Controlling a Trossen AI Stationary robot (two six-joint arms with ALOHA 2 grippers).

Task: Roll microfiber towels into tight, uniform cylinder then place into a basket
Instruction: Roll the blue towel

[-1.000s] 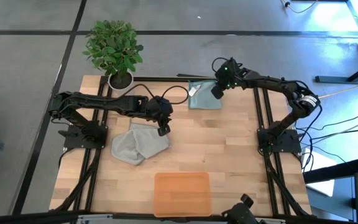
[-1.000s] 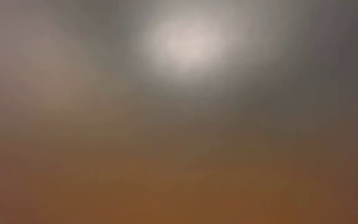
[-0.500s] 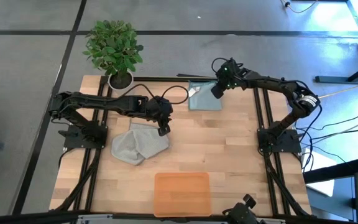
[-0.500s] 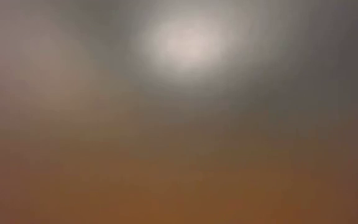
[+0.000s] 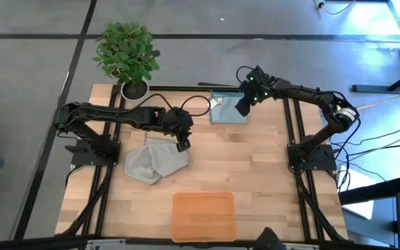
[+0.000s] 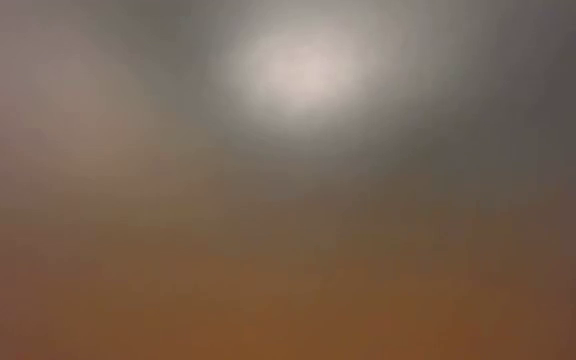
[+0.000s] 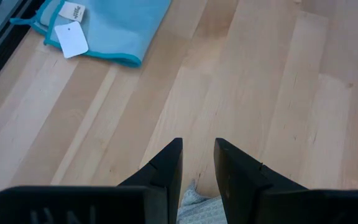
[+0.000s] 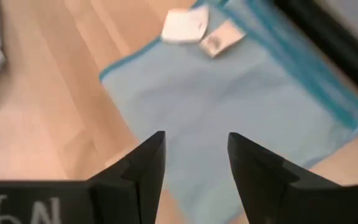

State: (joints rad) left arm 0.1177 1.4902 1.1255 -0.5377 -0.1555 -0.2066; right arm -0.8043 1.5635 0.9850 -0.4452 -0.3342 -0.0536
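Note:
The grey towel (image 5: 151, 163) lies crumpled and partly folded over at the table's left middle. My left gripper (image 5: 182, 144) stands over its far right corner with only a narrow gap between its fingers. The pale blue towel (image 5: 224, 111) lies spread flat at the far edge, its tags (image 8: 182, 26) at its left edge. My right gripper (image 8: 194, 158) hangs open just above the blue towel's right part, touching nothing. The orange basket (image 5: 203, 196) stands at the near edge. The low view is a blur and shows nothing. My left gripper has nothing between its two fingers. The fingers slant down from the table's left. The grey towel lies slack on the table.
A potted plant (image 5: 127, 52) stands at the far left corner. Black frame rails (image 5: 294, 118) run along the table's left, right and far sides. Bare wood lies between the two towels and the basket.
My right gripper has turned at the wrist over the blue towel, and its fingers have swung a little toward the near edge. The blue towel has stayed flat where it was.

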